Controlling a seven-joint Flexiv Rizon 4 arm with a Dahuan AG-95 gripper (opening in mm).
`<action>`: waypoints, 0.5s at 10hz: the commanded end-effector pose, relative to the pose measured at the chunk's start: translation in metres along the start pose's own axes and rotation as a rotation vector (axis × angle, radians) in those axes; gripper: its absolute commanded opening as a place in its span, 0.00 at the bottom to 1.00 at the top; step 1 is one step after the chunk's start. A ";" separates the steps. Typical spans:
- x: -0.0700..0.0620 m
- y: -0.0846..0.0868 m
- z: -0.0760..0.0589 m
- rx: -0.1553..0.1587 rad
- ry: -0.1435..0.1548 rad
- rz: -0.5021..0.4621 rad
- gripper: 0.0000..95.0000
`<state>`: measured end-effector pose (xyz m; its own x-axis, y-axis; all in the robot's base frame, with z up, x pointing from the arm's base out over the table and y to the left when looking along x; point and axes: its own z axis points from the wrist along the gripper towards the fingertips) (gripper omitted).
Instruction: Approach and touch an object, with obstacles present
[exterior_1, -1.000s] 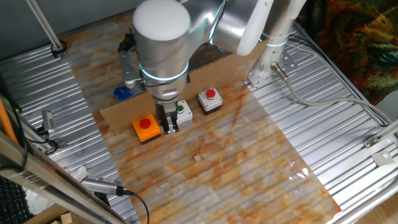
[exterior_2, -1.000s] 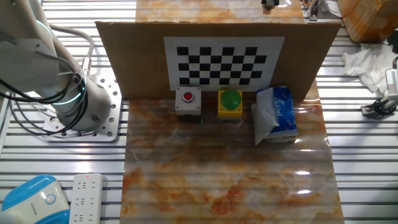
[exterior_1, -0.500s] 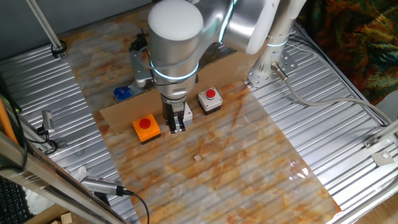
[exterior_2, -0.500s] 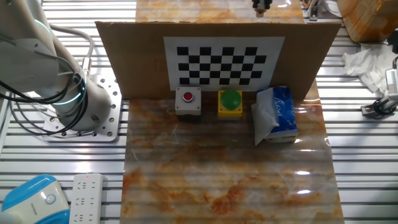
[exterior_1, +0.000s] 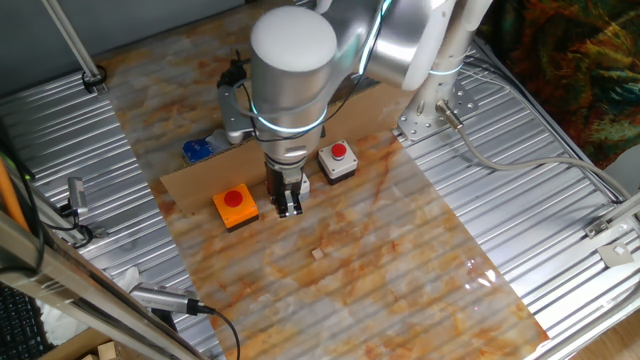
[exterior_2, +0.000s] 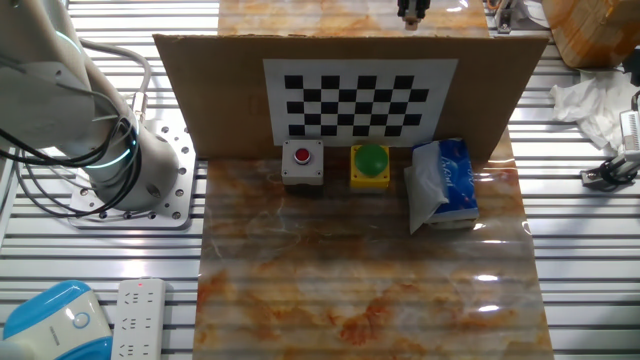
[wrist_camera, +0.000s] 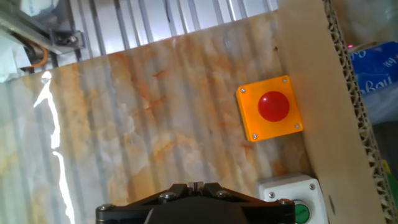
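**Gripper beside the cardboard strip**

The cardboard strip (exterior_1: 190, 185) stands on edge across the marbled mat (exterior_1: 380, 260), carrying a checkerboard (exterior_2: 360, 98) on one face. On the opposite face sit an orange box (exterior_1: 235, 206) and a red-button box (exterior_1: 338, 160). The gripper (exterior_1: 289, 205) hangs between them; its jaws are closed.

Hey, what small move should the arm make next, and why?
Probably a short nudge toward the white box with the green button, which lies nearest the gripper, stopping short of the cardboard strip standing just behind it; which box is the target isn't clear.
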<state>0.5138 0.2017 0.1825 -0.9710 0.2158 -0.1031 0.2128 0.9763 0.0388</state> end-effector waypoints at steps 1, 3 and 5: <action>0.000 0.001 0.000 -0.001 -0.007 0.000 0.00; 0.000 0.001 0.000 0.002 -0.003 0.008 0.00; 0.000 0.001 0.000 0.004 -0.017 0.009 0.00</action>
<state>0.5134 0.2024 0.1836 -0.9672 0.2234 -0.1208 0.2211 0.9747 0.0324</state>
